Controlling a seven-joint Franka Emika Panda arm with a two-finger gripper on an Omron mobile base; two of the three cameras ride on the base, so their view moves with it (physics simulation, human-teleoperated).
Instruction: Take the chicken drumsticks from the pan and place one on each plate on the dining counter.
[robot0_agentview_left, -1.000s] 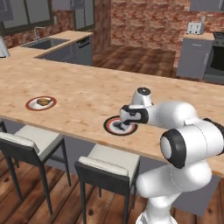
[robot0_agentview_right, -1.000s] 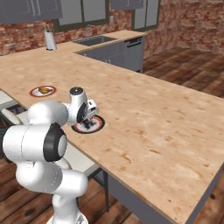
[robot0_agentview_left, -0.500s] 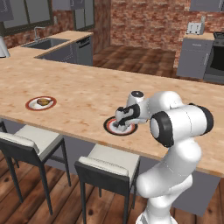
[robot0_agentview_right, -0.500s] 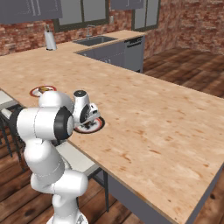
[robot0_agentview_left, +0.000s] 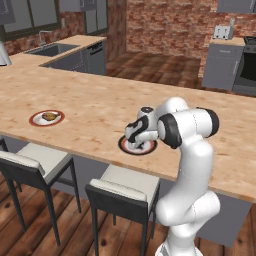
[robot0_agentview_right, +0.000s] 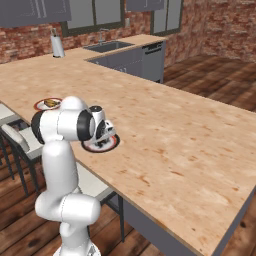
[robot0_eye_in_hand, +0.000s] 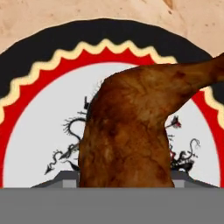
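On the light wood dining counter (robot0_agentview_left: 90, 100) lies a black-rimmed plate (robot0_agentview_left: 146, 149) with a red band and a white centre. My gripper (robot0_agentview_left: 135, 140) points down onto it. In the hand view the dark reddish-brown chicken drumstick (robot0_eye_in_hand: 131, 131) fills the gap between my fingertips, just over the plate's centre, bone end up to the right; the gripper (robot0_eye_in_hand: 124, 181) looks shut on it. From the right side, the gripper (robot0_agentview_right: 106, 136) stands over the same plate (robot0_agentview_right: 95, 148). Further left, the red-rimmed plate (robot0_agentview_left: 37, 120) holds the paler drumstick (robot0_agentview_left: 49, 116). The pan is out of view.
Two grey stools (robot0_agentview_left: 30, 157) (robot0_agentview_left: 125, 185) stand under the counter's near edge, beside my base. A sink (robot0_agentview_left: 55, 48) and grey cabinets are on the far worktop. The counter (robot0_agentview_right: 175, 130) runs broad and bare to the right of the black-rimmed plate.
The hand has come down onto the black-rimmed plate with the dark drumstick, and the elbow has swung upward. Plates and the paler drumstick have not moved.
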